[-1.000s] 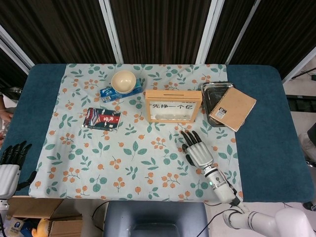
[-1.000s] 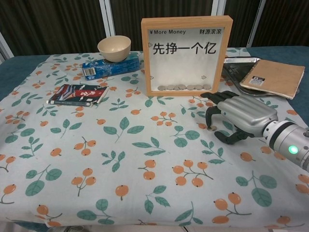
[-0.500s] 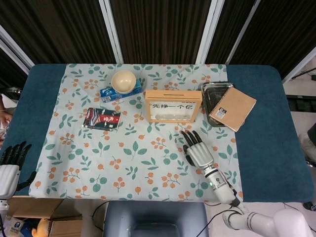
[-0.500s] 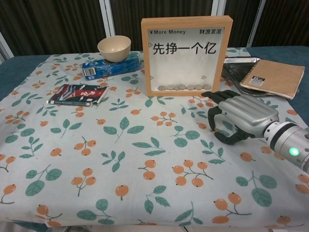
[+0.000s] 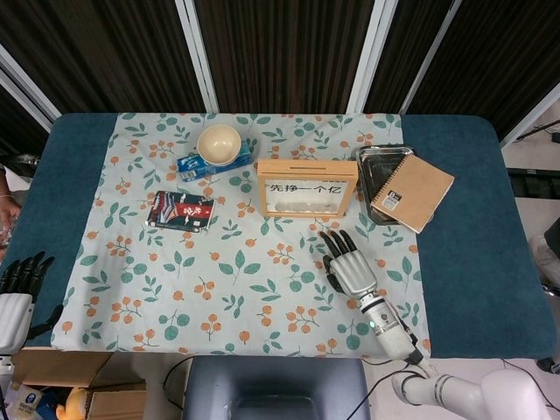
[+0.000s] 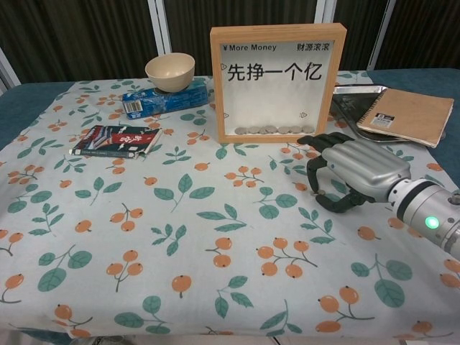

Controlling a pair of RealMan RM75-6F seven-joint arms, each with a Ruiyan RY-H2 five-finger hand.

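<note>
My right hand [image 5: 350, 267] [image 6: 356, 172] lies palm down on the flowered cloth, just in front of the wooden coin frame [image 5: 306, 188] [image 6: 277, 83]. Its fingers are curled in, and the fingertips [image 6: 312, 185] touch the cloth. A small coin shows between its fingertips. A row of coins [image 6: 272, 130] rests at the bottom of the frame behind glass. My left hand [image 5: 17, 293] hangs off the table's front left edge with its fingers spread, holding nothing.
A cream bowl [image 5: 219, 143] [image 6: 169, 70] sits on a blue box [image 5: 192, 165] [image 6: 164, 98] at the back left. A red-black packet [image 5: 180, 210] [image 6: 115, 140] lies nearer. At the right, a brown notebook [image 5: 412, 192] [image 6: 406, 115] rests on a metal tray [image 5: 376, 162].
My right hand has shifted very slightly on the cloth near the frame. My left hand has hardly moved at the table edge.
</note>
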